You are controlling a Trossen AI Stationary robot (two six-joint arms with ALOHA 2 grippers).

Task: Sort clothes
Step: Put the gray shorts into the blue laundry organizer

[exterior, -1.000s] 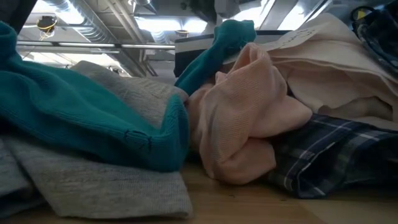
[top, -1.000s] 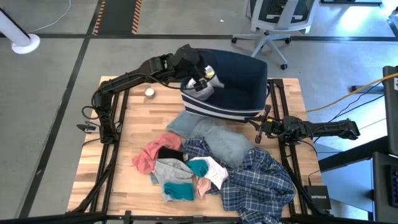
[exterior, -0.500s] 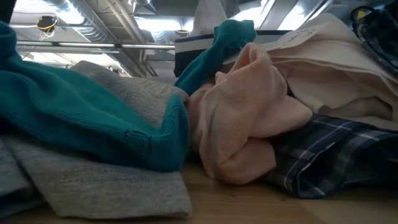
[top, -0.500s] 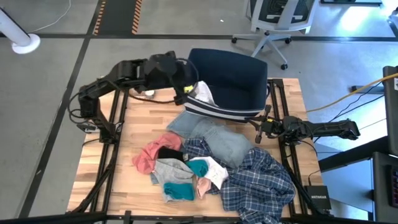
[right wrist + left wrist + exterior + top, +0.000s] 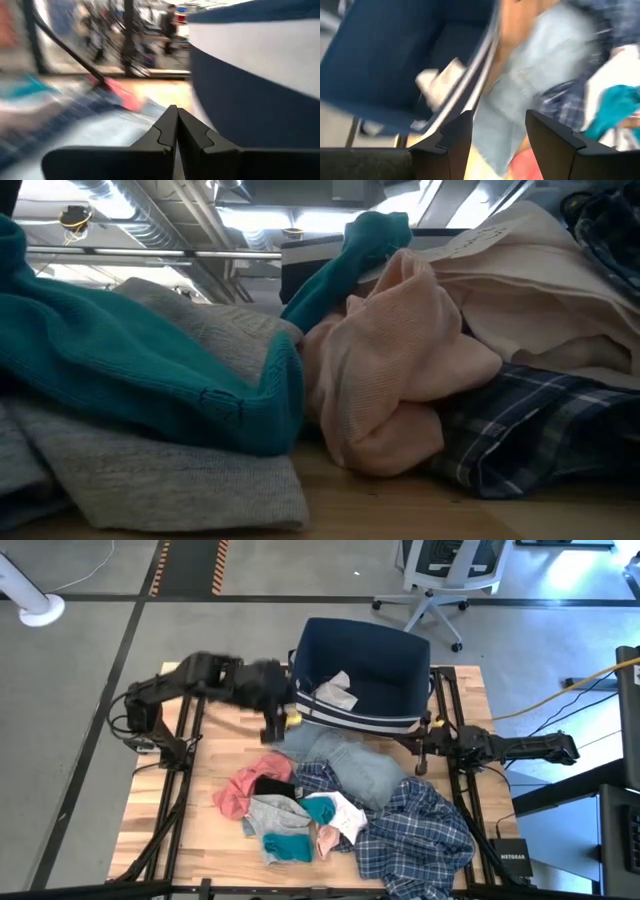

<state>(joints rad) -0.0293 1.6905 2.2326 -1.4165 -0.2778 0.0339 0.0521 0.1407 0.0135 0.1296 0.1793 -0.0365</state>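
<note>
The navy bin with white stripes (image 5: 350, 716) stands at the table's far middle, and a white piece (image 5: 335, 692) lies inside it. Light blue denim (image 5: 345, 762) lies just in front of the bin. The plaid shirt (image 5: 420, 830) and the pink (image 5: 235, 790), black (image 5: 272, 785), grey (image 5: 268, 812) and teal (image 5: 285, 845) pieces are heaped nearer. My left gripper (image 5: 277, 725) is open and empty at the bin's front left corner, over the denim's edge (image 5: 520, 100). My right gripper (image 5: 420, 748) is shut and empty at the bin's right front corner.
In the low view the teal piece (image 5: 130, 370), a pale pink piece (image 5: 400, 360), the grey piece (image 5: 160, 480) and plaid cloth (image 5: 540, 430) fill the table's near side. Bare wood (image 5: 215, 745) lies at the left. An office chair (image 5: 440, 580) stands beyond the table.
My left gripper held a white piece over the bin's left side and has let it go, so the piece now lies inside the bin. The gripper has drawn back toward the table's left, then swung down toward the near edge, to the bin's front left corner.
</note>
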